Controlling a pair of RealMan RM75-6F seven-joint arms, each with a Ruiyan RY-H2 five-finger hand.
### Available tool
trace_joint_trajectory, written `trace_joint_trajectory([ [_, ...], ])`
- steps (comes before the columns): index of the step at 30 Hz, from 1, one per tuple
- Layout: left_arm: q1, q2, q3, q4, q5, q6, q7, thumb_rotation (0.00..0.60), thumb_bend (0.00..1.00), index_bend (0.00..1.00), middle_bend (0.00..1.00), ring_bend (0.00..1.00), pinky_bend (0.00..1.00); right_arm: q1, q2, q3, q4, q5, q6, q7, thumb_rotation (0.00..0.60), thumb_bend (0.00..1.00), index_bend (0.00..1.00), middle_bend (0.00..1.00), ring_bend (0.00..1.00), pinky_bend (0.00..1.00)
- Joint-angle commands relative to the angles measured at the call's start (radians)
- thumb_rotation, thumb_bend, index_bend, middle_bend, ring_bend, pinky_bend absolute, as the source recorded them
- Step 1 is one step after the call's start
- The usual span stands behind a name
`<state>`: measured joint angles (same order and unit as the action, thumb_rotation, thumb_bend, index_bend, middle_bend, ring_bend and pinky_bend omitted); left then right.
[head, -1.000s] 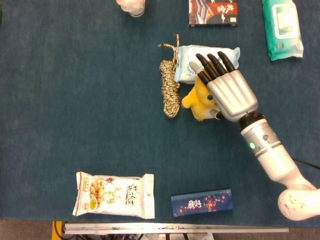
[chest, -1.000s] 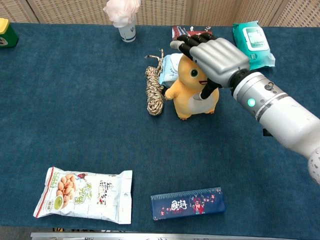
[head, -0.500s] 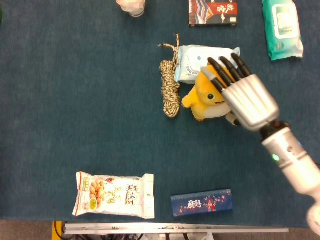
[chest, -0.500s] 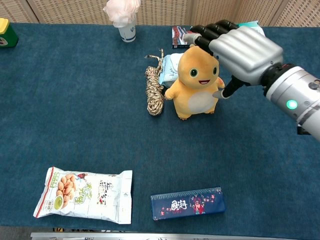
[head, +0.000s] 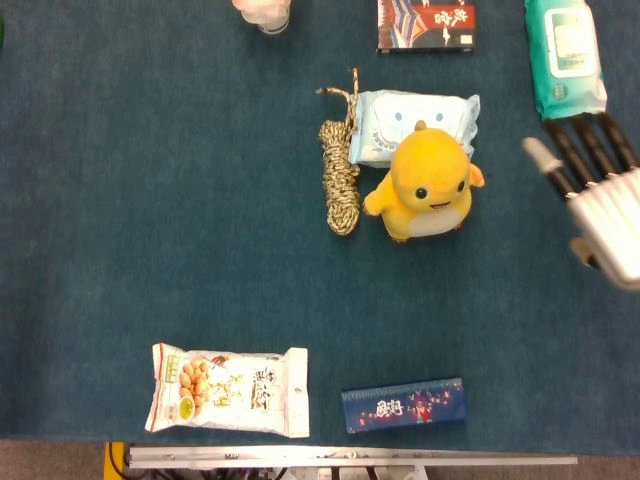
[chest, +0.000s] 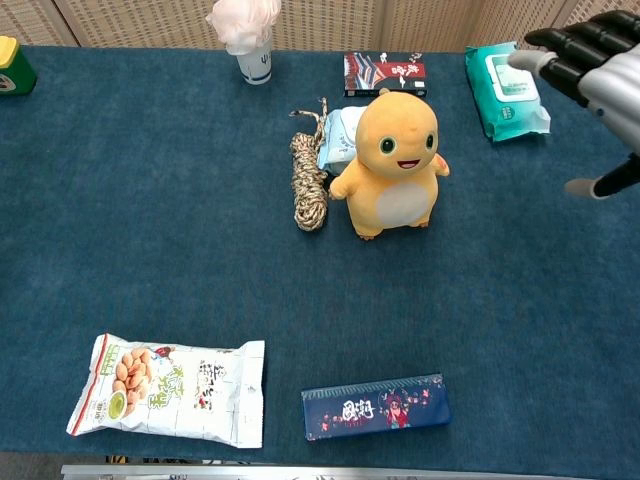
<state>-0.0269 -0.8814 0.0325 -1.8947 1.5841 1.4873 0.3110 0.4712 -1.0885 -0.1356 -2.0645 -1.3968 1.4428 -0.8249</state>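
Blue-carpeted table (head: 150, 200), plush toy (head: 428, 185), rope coil (head: 340, 180), wipes packs (head: 565, 55), snack bag (head: 228, 390), boxes (head: 403, 405)

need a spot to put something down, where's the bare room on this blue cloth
The widest bare patch of the blue cloth lies left of the braided rope bundle, above the peanut snack bag. Another lies right of the yellow plush toy, below the right hand. It is crowded where the rope, the toy and the pale wipes pack cluster.

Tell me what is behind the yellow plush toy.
Behind the yellow plush toy lies a light-blue wipes pack, flat on the blue table. The toy covers its near edge, so that part is hidden.
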Motion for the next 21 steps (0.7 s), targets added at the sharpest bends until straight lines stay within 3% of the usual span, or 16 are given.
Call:
trace_joint_trajectory([
  [1,-0.004,-0.014,-0.004,0.009,0.012,0.007,0.001,0.600,0.02,0.43,0.24,0.23,0.42,-0.074,0.020,-0.032,0.042,-0.051,0.066,0.043,0.600,0.03,0.08,0.02,0.00,0.00],
  [12,0.004,-0.027,0.001,0.051,0.024,0.022,-0.010,0.600,0.02,0.43,0.25,0.23,0.42,-0.291,-0.014,-0.075,0.171,-0.121,0.217,0.238,0.600,0.03,0.08,0.02,0.00,0.00],
  [21,0.007,-0.036,0.001,0.083,0.010,0.020,-0.034,0.600,0.02,0.44,0.25,0.23,0.42,-0.351,0.005,-0.033,0.203,-0.092,0.208,0.325,0.600,0.03,0.08,0.03,0.00,0.00],
])
